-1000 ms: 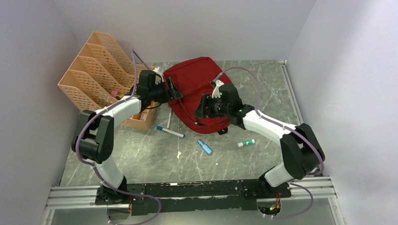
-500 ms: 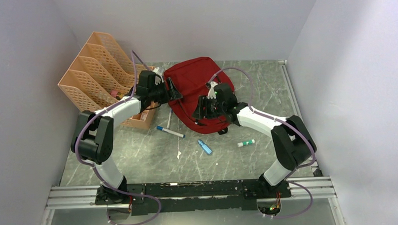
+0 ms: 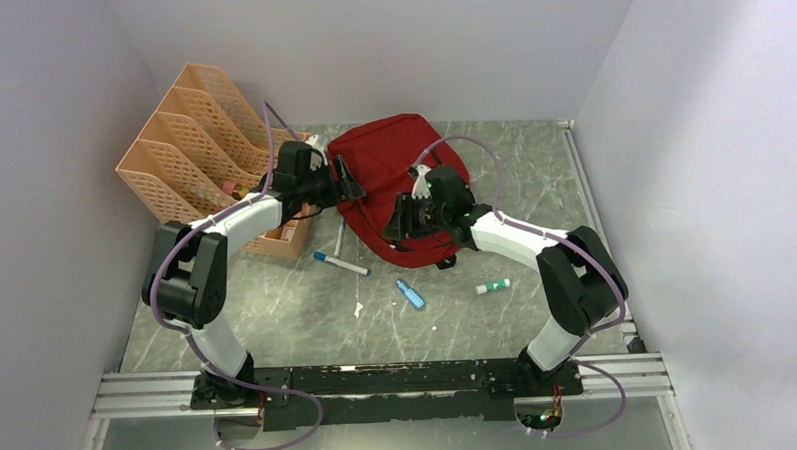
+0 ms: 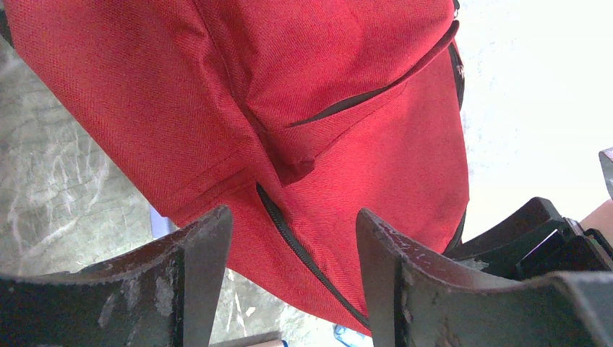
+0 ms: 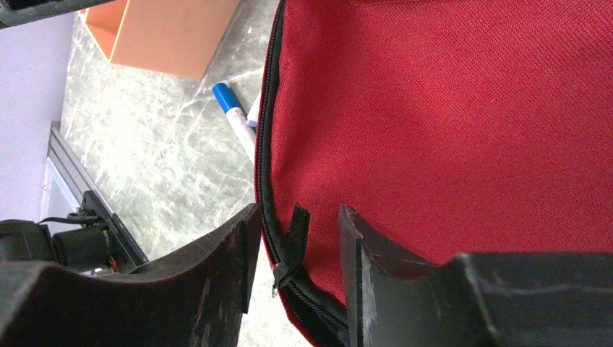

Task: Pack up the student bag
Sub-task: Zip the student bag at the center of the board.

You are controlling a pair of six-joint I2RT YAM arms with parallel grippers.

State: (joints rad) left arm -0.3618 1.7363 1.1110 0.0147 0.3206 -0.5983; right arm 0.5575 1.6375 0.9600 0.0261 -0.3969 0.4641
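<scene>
Grey table: student bag, pens, organizer.

The student bag is red, zippers black.

Your right gripper now sits a little further left than a second ago, having slid across the near part of the student bag toward its left edge and black zipper line. The right arm's elbow comes in with it, leftward and away from the right wall, so you see the arm folded tighter. The purple cable looping over the wrist is carried left as well. The jaws stand closer together than before; in your wrist view a black zipper pull tab lies between them, with a gap on each side
</scene>
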